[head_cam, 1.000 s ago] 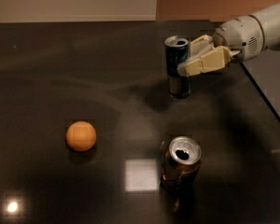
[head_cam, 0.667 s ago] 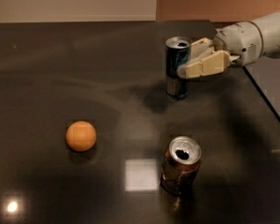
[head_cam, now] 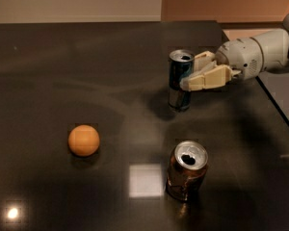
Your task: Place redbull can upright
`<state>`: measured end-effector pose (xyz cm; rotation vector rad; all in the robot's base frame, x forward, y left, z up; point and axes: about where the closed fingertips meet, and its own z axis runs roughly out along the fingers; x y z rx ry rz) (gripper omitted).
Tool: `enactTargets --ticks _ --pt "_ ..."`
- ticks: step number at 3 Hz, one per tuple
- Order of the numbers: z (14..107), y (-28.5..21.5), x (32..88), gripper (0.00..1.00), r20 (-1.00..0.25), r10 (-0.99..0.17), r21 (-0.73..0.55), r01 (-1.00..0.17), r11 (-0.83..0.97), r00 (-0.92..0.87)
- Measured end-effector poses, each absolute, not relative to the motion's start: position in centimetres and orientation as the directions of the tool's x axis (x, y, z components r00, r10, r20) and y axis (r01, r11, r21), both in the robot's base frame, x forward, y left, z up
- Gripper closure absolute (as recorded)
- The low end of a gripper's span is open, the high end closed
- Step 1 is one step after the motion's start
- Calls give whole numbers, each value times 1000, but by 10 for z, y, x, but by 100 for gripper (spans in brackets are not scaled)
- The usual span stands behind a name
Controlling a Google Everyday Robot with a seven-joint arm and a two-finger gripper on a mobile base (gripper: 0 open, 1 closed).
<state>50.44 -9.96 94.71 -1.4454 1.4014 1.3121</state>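
1. The slim, dark blue and silver metal redbull can (head_cam: 179, 76) is held upright above the far right part of the dark, glossy table (head_cam: 62, 71). Its open silver top faces up.
2. The beige two-finger gripper (head_cam: 190, 72) reaches in from the right on the white arm (head_cam: 257, 52). It is closed around the redbull can's upper half, with one finger across the near side and the other going behind.
3. Compared with a second ago, the gripper and the redbull can have come down together and sit lower in the camera view. The round orange ball (head_cam: 84, 140) and the wider copper-brown can (head_cam: 187, 170) have not moved.
4. The redbull can's base still seems to be clear of the table. I judge it is still a few centimetres above the surface, though the exact gap is hard to confirm.
5. This suggests the placing is nearly done, and what is left is to lower the can to the table, let go and draw back.
6. The main risk is a finger dragging the narrow redbull can sideways on release and tipping it. The copper-brown can stands well apart towards the front and should not interfere.
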Motion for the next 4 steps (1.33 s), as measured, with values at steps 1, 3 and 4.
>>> enactTargets --ticks 1,3,4 --pt "931 -100 506 100 -969 -222 146 -977 -155 -109" --pt "915 -101 505 100 -984 -153 113 -979 -170 -87" --pt "910 -101 504 83 -986 -154 95 -982 -161 -70"
